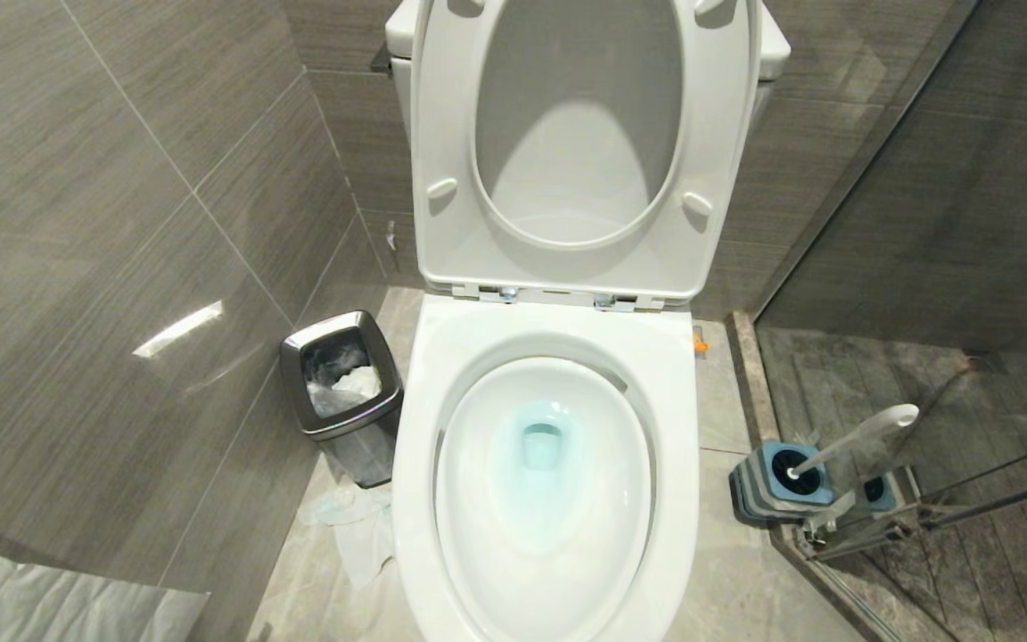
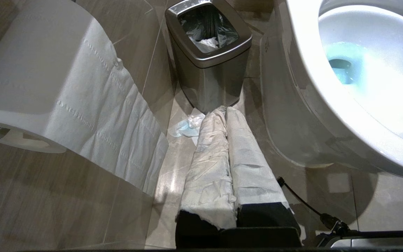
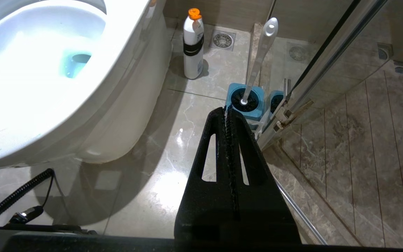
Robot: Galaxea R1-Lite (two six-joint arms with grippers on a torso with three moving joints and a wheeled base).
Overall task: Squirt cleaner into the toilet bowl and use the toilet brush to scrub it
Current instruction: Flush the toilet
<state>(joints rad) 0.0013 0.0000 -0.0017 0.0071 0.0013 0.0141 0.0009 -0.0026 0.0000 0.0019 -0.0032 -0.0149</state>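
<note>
The toilet bowl (image 1: 546, 499) fills the lower centre of the head view, seat and lid raised, and teal-blue cleaner (image 1: 538, 450) is already pooled around its drain. The toilet brush (image 1: 852, 439) is seen at the right edge, standing in its blue-and-grey holder (image 1: 776, 486) on the floor beside the glass partition. A white bottle (image 3: 192, 43) with an orange cap is stood by the toilet's base. The left claw (image 2: 224, 110), paper-wrapped, and the right claw (image 3: 226, 111) are both closed on nothing. Scrubbing is judged still undone, unless already finished; the right claw would need opening and bringing to the brush handle.
</note>
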